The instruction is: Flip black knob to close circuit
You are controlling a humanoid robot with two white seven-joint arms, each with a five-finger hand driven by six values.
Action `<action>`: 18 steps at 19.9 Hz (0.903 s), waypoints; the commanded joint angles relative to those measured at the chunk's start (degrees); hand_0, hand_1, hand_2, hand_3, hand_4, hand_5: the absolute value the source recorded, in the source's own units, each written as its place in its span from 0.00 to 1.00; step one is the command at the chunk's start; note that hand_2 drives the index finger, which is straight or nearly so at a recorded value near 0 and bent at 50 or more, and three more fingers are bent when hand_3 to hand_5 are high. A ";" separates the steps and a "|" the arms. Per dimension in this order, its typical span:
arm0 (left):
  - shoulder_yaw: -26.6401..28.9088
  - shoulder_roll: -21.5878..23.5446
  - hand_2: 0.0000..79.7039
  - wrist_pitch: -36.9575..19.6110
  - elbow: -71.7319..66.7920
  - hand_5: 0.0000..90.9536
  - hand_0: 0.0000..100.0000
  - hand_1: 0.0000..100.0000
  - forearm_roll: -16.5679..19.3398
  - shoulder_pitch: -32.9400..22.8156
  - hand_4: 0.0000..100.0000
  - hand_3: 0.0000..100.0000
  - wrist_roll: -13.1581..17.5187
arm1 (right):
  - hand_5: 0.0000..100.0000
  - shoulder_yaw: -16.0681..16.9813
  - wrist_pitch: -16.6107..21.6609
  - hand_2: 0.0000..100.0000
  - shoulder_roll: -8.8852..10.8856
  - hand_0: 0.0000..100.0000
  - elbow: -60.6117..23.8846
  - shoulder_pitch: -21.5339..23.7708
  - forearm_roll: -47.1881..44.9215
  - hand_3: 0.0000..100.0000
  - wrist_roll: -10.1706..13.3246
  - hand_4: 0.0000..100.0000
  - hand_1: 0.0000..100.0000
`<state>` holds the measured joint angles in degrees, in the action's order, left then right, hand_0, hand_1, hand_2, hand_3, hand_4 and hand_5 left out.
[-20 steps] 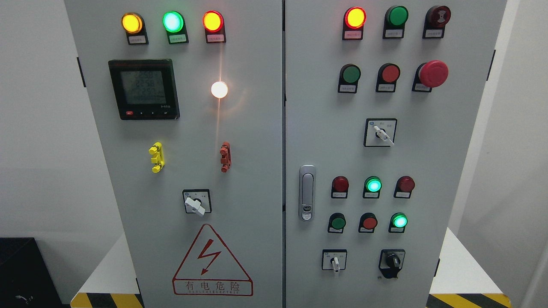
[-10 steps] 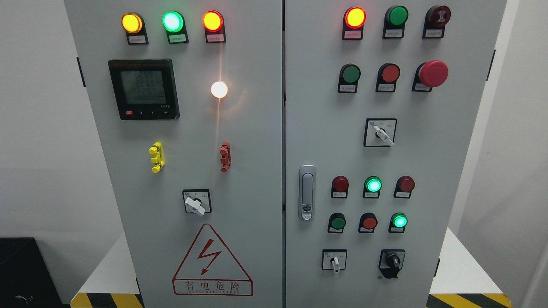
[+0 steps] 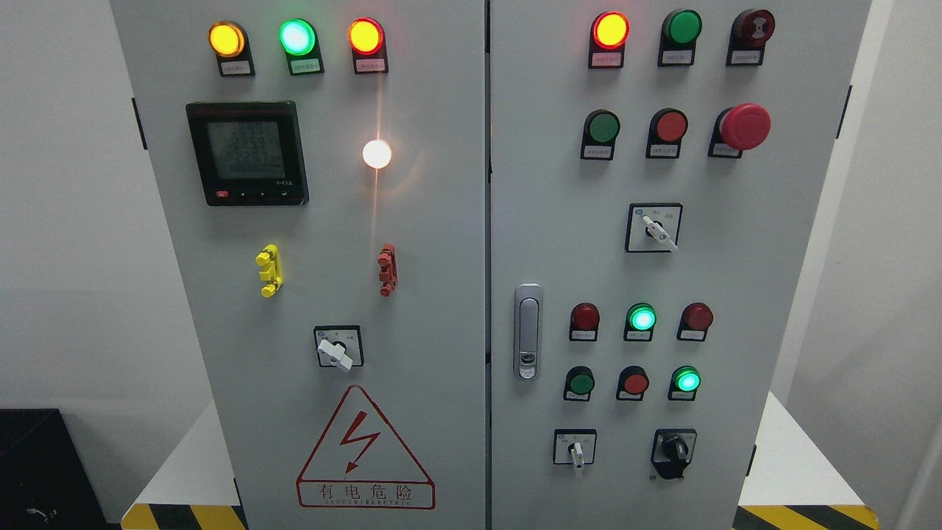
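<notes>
Nothing has moved – black knob (image 3: 673, 450) sits low right on the cabinet (image 3: 441, 221); neither hand shows, so grip unknowable.

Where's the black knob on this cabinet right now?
In the head view, the black knob sits at the bottom right of the right door, right of the small white-handled switch and below the lit green lamp.

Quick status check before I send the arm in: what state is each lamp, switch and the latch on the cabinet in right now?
Black knob: untouched, no hand on it.
Top-left lamps: all three lit.
White lamp: lit.
Meter: display on.
Green lamps: lit, also lower one.
Emergency stop: no hand on it.
Door latch: flush, closed.
Robot hands: out of view.
</notes>
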<state>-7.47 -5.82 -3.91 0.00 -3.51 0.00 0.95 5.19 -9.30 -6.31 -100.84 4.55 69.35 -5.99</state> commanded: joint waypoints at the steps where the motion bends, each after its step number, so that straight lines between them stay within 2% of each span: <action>1: 0.00 0.02 0.00 -0.05 1.32 0.00 0.12 0.56 0.00 -1.23 0.00 0.00 0.02 | 0.98 -0.18 -1.51 0.92 0.16 0.00 -5.68 -3.58 4.56 1.00 -1.30 0.92 0.00; 9: 0.00 0.02 0.00 -0.05 1.32 0.00 0.12 0.56 0.00 -1.23 0.00 0.00 0.02 | 0.98 -0.18 -5.29 0.92 0.25 0.00 -3.23 -10.34 8.34 1.00 -5.78 0.93 0.00; 15: 0.00 0.02 0.00 -0.05 1.32 0.00 0.12 0.56 0.00 -1.23 0.00 0.00 0.02 | 0.98 -0.18 -7.84 0.91 0.25 0.00 0.11 -15.18 9.75 1.00 -7.46 0.93 0.00; 18: 0.00 0.02 0.00 -0.05 1.32 0.00 0.12 0.56 0.00 -1.23 0.00 0.00 0.02 | 0.98 -0.18 -8.54 0.91 0.25 0.00 0.82 -15.71 11.06 1.00 -8.24 0.93 0.00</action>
<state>-7.47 -5.81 -3.91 0.00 -3.52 0.00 0.95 5.07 -17.06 -6.12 -102.48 -8.11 78.37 -13.42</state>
